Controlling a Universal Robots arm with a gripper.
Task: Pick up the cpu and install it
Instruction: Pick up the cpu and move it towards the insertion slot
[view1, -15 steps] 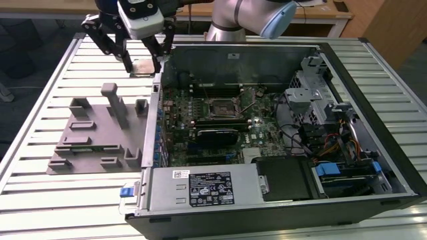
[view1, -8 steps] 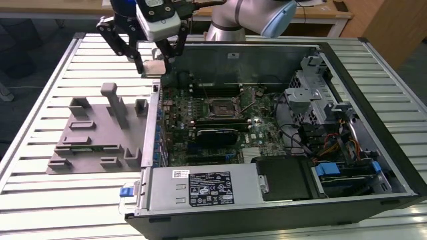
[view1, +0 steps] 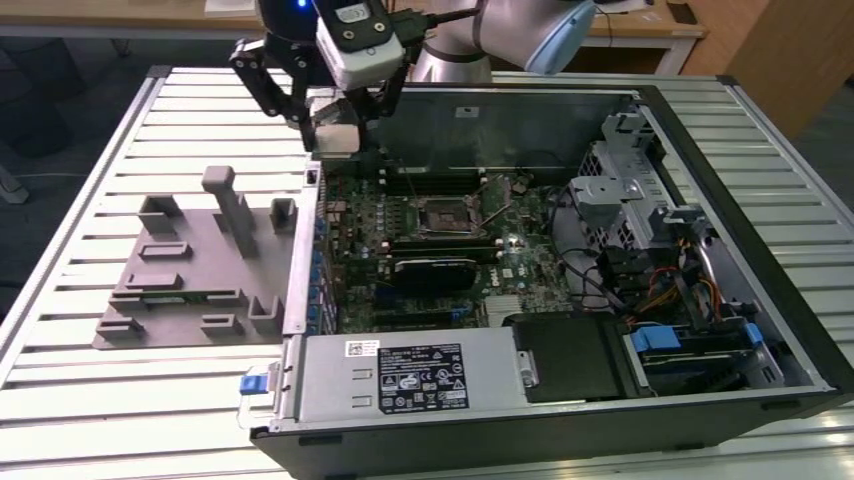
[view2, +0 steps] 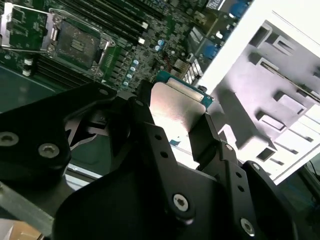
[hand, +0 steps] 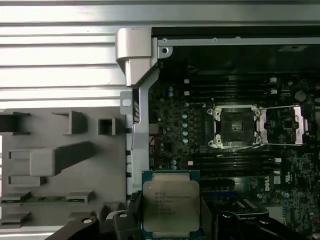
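Exterior view: pincer (view1: 336, 135) hovering above case edge (view1: 318, 195), motherboard (view1: 441, 250) lying below and to one side

Second wrist view: fingers (view2: 206, 137) clamping cpu (view2: 176, 107) by opposite edges, likely sparing underside contacts

First wrist view: cpu sitting level in grip, open socket (hand: 235, 127) waiting ahead of pincer, load plate (hand: 285, 125) standing swung aside for chip

- The exterior view looks down at a slant from high and well back, over the open black computer case (view1: 534, 445) on the white slatted metal desk (view1: 80, 150).
- The first wrist view faces straight down from close above the black pincer (hand: 170, 220).
- The second wrist view looks slantwise along the pincer, very near.
- All three views share the square metal-framed processor socket (view1: 441, 215) and the grey plastic fixture plate (view1: 187, 290).
- The silver-topped square cpu (hand: 171, 207) (view2: 175, 107), gripped in the pincer, shows in both wrist views.
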